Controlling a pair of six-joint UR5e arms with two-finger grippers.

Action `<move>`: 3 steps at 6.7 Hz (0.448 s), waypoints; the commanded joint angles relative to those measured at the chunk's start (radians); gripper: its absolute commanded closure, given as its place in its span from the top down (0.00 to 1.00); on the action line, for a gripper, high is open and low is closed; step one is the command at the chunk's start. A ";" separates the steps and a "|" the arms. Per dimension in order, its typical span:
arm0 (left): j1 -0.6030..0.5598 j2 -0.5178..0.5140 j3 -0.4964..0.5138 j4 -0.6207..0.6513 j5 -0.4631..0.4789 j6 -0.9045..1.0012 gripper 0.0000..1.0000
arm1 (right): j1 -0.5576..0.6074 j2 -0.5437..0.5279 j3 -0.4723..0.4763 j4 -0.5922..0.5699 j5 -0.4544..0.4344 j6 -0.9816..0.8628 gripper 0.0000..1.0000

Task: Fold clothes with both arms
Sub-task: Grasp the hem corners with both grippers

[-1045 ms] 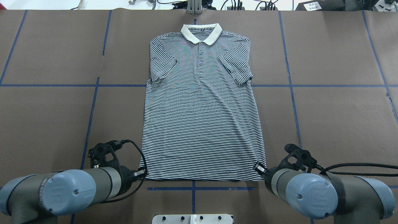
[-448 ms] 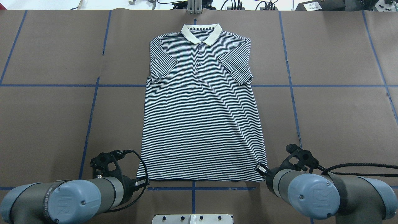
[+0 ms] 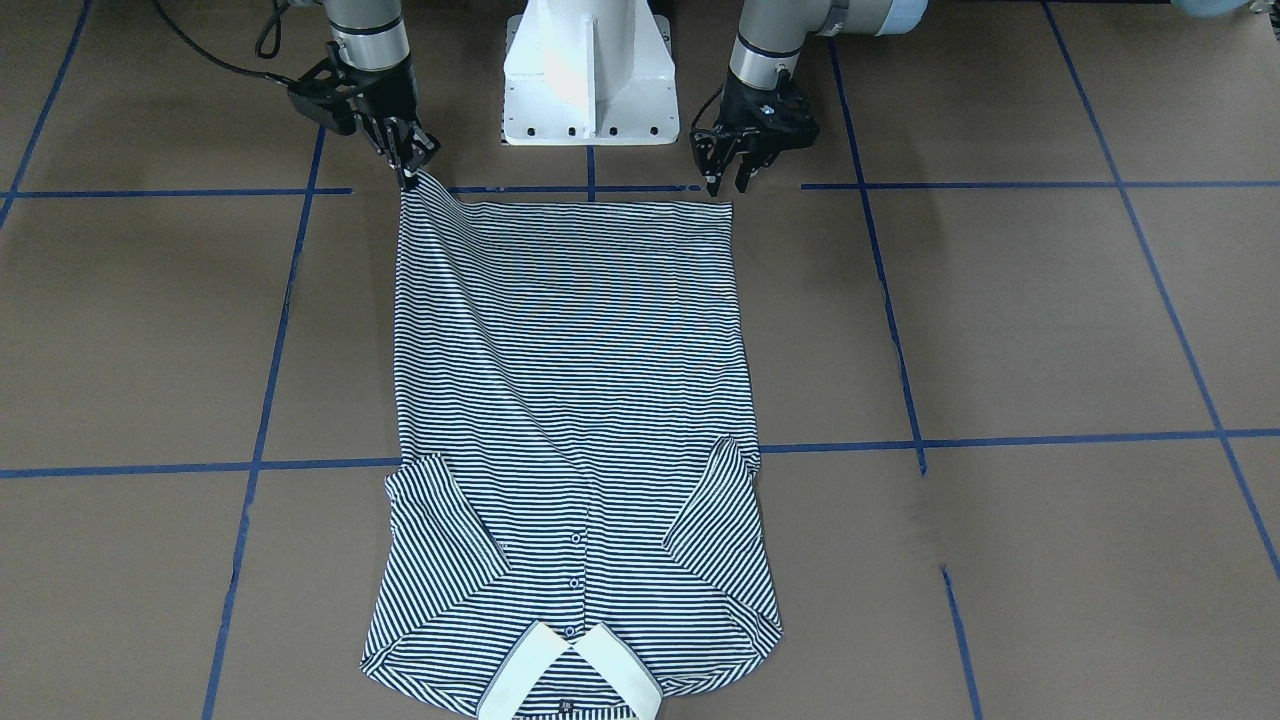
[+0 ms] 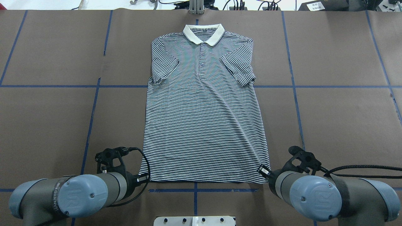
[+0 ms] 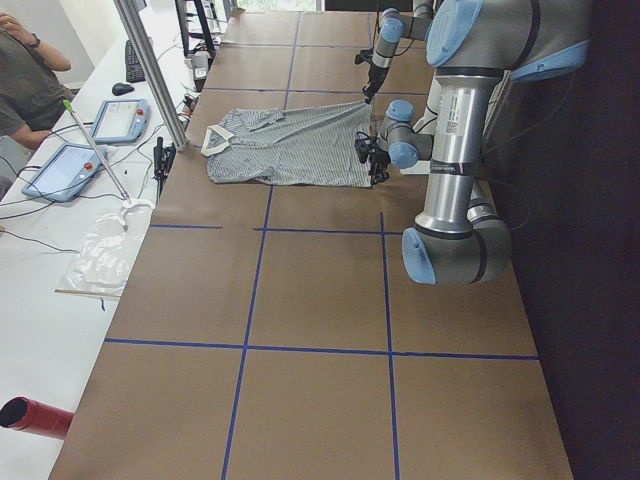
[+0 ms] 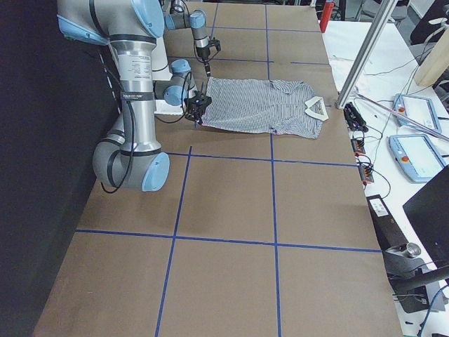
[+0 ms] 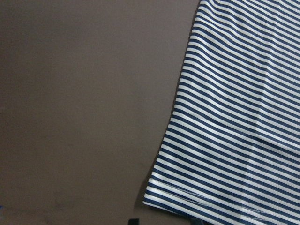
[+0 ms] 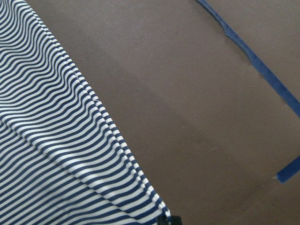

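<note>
Striped polo shirt point(image 4: 204, 119) lies flat on the brown table point(image 4: 47, 125), collar point(image 4: 203, 33) far from the robot. My right gripper point(image 3: 410, 175) pinches one bottom corner point(image 3: 414, 192), lifted a bit. My left gripper point(image 3: 727, 185) hangs open by the other corner point(image 3: 726, 208); I should drop it, pinch, then lift both together.

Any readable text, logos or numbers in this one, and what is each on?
"UR" logo: blue joint caps of the left arm and right arm.
"ANJEED", as far as it reads, partly cut off: black band around the left arm.
Paper label beyond the table's far edge: too small to read.
Neck tag of the shirt: too small to read.
</note>
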 commanded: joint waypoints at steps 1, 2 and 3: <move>-0.002 -0.004 0.020 0.000 0.000 0.003 0.48 | 0.000 0.000 -0.001 0.000 0.000 0.000 0.00; -0.004 -0.004 0.022 0.000 0.000 0.003 0.48 | -0.002 -0.001 -0.002 0.000 0.000 -0.002 0.00; -0.005 -0.011 0.025 0.000 0.000 0.006 0.48 | -0.002 0.000 -0.002 0.000 0.000 -0.002 0.00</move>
